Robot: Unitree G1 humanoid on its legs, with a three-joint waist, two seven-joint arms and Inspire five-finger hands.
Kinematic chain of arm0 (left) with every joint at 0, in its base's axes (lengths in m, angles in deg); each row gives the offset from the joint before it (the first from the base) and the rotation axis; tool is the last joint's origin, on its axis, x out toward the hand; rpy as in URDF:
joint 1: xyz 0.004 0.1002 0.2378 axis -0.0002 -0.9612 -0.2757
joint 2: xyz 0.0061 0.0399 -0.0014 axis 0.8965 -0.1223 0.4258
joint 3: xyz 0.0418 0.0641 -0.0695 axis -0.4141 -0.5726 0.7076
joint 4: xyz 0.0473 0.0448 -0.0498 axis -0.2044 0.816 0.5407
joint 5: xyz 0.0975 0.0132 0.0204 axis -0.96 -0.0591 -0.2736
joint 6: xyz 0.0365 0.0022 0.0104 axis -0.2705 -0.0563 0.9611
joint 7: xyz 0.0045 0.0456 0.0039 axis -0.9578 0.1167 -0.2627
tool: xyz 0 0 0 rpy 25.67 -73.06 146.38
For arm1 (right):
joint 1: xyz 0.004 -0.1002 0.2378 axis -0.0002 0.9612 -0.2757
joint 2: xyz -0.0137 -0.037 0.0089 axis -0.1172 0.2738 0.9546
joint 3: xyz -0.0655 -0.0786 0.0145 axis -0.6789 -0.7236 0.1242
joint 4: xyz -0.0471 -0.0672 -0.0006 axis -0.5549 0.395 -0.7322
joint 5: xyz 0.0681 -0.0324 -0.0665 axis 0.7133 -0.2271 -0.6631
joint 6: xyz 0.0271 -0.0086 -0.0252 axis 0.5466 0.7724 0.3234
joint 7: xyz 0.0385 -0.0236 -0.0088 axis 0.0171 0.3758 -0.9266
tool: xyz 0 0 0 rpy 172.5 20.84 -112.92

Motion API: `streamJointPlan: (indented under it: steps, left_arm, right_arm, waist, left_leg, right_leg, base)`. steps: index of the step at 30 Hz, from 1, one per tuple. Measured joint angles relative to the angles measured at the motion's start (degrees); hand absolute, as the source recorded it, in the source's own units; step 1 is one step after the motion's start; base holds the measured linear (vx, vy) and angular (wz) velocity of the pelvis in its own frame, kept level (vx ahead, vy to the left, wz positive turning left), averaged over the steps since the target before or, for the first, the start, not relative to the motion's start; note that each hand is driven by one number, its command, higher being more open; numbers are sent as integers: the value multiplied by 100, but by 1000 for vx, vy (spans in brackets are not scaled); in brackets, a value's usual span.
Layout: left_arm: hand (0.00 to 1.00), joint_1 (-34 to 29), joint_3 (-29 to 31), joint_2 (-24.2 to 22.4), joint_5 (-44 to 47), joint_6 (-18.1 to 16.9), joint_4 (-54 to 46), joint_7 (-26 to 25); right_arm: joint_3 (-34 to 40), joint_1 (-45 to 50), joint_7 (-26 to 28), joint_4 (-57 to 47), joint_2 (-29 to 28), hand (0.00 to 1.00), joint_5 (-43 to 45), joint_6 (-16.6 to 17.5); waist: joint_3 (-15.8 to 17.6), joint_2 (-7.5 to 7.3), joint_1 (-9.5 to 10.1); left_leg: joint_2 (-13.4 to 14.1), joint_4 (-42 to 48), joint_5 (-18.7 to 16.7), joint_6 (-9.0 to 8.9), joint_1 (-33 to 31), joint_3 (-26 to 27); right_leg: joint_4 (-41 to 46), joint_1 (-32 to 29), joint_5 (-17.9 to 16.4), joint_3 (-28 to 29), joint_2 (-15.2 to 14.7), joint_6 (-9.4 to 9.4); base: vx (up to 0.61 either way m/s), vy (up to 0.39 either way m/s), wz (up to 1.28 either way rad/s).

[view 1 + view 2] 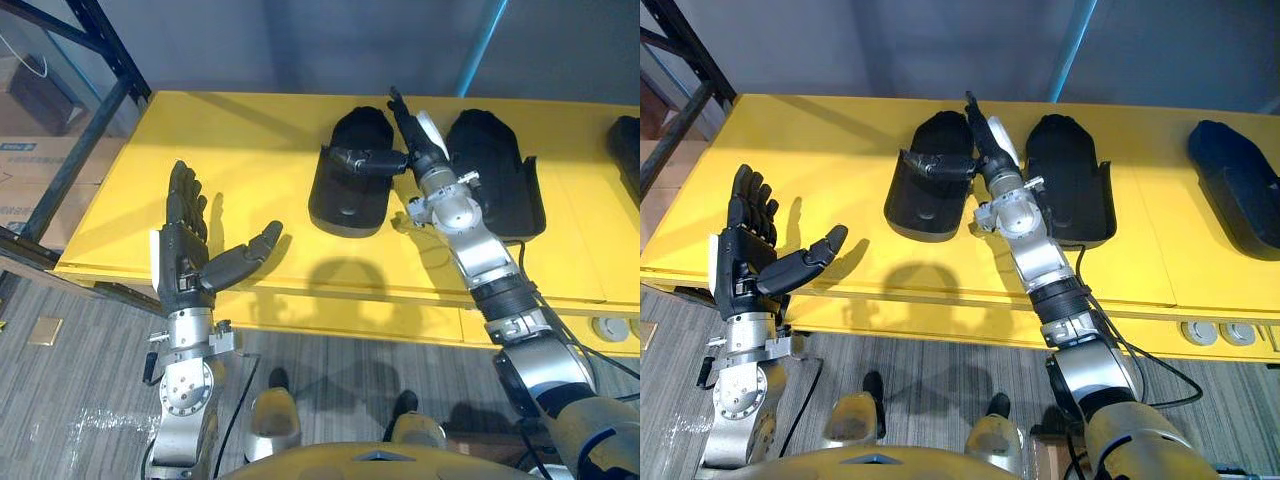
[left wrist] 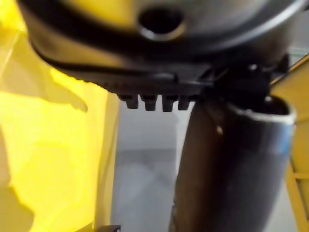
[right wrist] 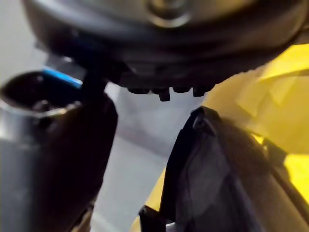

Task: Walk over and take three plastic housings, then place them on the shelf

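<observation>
A yellow table [image 1: 250, 130] runs across the scene, and three black plastic housings lie on it in a row from left to right. Each is a shallow, tray-like shell lying hollow side up, rounded end to the far side and open end towards the near edge. The left housing [image 1: 342, 205] and the middle housing [image 1: 495, 170] lie side by side with a narrow strip of yellow between them. The right housing [image 1: 1240, 185] lies well apart from them, at the right edge of the scene.

The right hand [image 1: 418, 148] is over that narrow strip between the left and middle housings. Its fingers are straight, held close together and pointing to the far side. Its thumb [image 1: 372, 159] sticks out to the left across the left housing's right wall and over its hollow. The pictures do not show whether the thumb touches the shell. In the right wrist view a dark housing wall rises just beside the hand.

The left hand [image 1: 183, 250] is held over the near left part of the table, well apart from all three housings. Its fingers are straight and point level to the far side, its thumb points out to the right, and it holds nothing.

A dark blue rack frame [image 1: 100, 100] stands at the far left, with cardboard boxes [image 1: 20, 150] behind it.
</observation>
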Motion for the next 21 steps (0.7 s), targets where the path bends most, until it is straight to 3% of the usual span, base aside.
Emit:
streamJointPlan:
  steps: [9, 21]
  left_arm:
    - [100, 37, -46, 1, 1, 0, -1, -192]
    - [100, 223, -99, 0, -2, 1, -1, -224]
  right_arm:
    - [54, -140, -8, 38, 152, 100, 1, -114]
    - [18, -497, 500, 385, 203, 100, 11, -218]
  waist:
    - [183, 40, -4]
    - [382, 48, 9]
  left_leg:
    - [-24, 200, -102, 20, -175, -11]
    - [-56, 221, -104, 34, -207, -4]
  right_leg:
    - [201, -205, -47, 79, -72, 9]
    - [329, -291, -89, 109, -128, 5]
  base:
    - [-25, 4, -2]
    - [-2, -1, -1]
